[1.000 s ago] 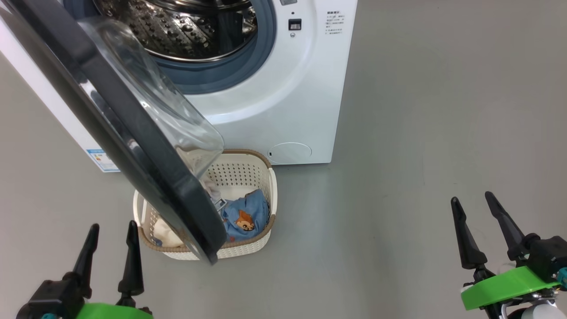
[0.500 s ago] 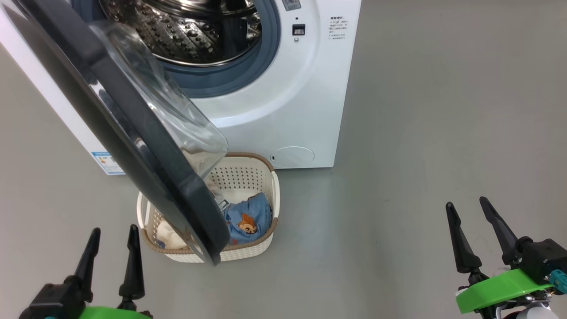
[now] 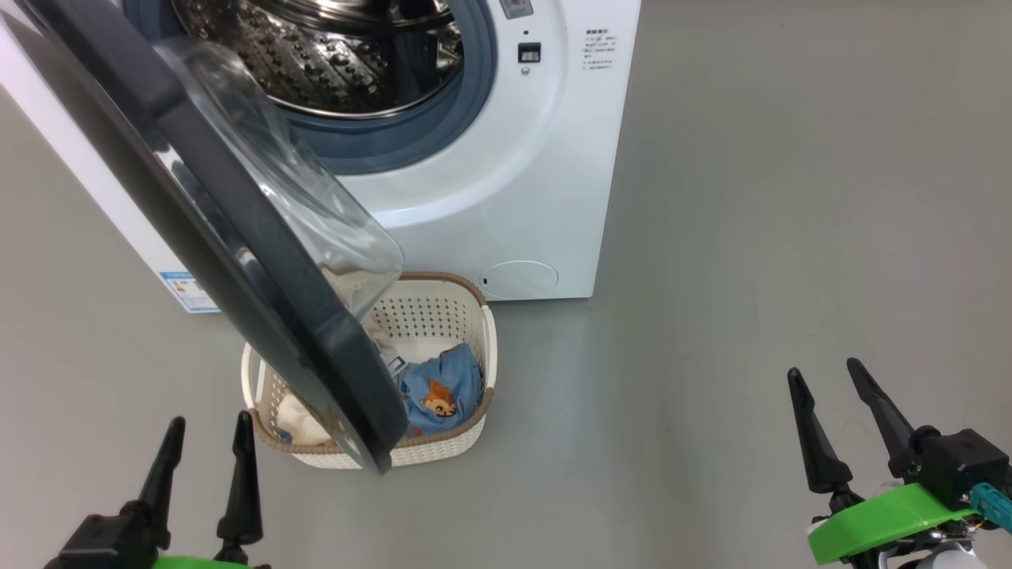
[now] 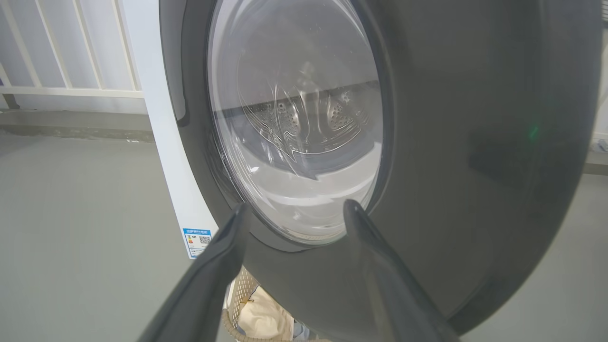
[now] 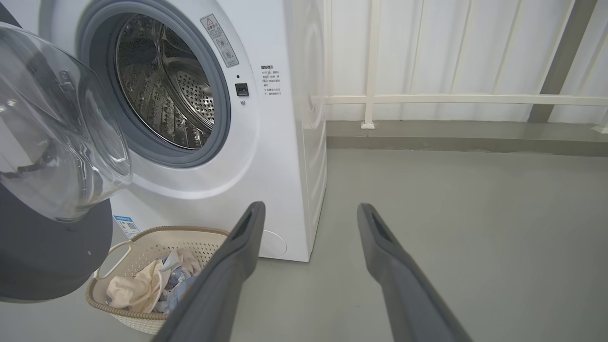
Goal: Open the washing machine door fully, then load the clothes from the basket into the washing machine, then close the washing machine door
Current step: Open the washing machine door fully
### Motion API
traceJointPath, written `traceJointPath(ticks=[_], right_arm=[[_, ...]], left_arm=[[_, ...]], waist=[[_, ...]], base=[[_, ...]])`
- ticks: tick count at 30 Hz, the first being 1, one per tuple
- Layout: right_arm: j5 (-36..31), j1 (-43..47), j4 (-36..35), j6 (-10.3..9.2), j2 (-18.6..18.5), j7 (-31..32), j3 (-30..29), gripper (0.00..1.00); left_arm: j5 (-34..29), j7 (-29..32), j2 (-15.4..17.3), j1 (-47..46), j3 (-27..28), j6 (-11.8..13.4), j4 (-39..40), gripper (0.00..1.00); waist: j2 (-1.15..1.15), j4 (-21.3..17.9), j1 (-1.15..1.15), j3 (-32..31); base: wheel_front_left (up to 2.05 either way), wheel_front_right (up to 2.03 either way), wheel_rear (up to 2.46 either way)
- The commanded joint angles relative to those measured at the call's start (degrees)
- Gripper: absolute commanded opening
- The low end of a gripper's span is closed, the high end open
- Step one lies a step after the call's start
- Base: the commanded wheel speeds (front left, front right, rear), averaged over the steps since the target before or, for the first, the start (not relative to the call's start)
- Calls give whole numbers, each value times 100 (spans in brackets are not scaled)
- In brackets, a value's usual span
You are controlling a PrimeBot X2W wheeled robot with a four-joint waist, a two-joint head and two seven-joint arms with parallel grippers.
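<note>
Washing machine door (image 3: 269, 276): glossy black rim, bulging clear glass bowl; partly open, overhanging basket (image 3: 431, 312) on floor before washing machine (image 3: 506, 182). Blue, orange-printed clothes (image 3: 439, 387) inside basket. Left gripper (image 3: 212, 419), right gripper (image 3: 823, 367): spread wide, empty.

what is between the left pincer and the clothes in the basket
The half-open round black-rimmed glass washing machine door hangs over the cream perforated plastic basket, between the left pincer and the light blue printed clothes.

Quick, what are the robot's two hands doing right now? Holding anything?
Left gripper: open, holding nothing.
Right gripper: open, holding nothing.
</note>
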State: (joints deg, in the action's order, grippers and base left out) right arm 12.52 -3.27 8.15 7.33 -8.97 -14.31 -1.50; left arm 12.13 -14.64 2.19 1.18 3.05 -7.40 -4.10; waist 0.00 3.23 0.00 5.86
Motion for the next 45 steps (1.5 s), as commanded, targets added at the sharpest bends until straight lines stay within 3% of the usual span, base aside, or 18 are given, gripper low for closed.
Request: traceJointPath(ticks=[1,22,24,35,40,45], right_arm=[[-20,35,-112,16,-76,-69,139,100],[-35,-5,-125,16,-52,-69,76,100],[-33,-11,-129,16,-48,-69,70,100],[-33,-16,-131,16,9,-69,-8,100],[-8,-15,-102,16,32,-69,-51,100],[-12,-5,-73,16,65,-69,-56,100]], left_arm=[[-9,-36,69,-85,167,3,166,100],[-7,-36,69,-115,126,47,174,100],[-4,-36,69,-121,123,46,178,0],[20,-36,69,-416,412,115,1056,0],[-201,-36,69,-876,476,116,2094,0],[-426,-36,125,-1278,112,52,2776,0]], waist=[[0,-3,0,9],[0,26,0,30],[0,30,0,34],[0,73,0,8],[0,116,0,-33],[0,136,0,-115]], base=[[0,0,0],[0,0,0],[0,0,0],[0,0,0],[0,0,0],[0,0,0]])
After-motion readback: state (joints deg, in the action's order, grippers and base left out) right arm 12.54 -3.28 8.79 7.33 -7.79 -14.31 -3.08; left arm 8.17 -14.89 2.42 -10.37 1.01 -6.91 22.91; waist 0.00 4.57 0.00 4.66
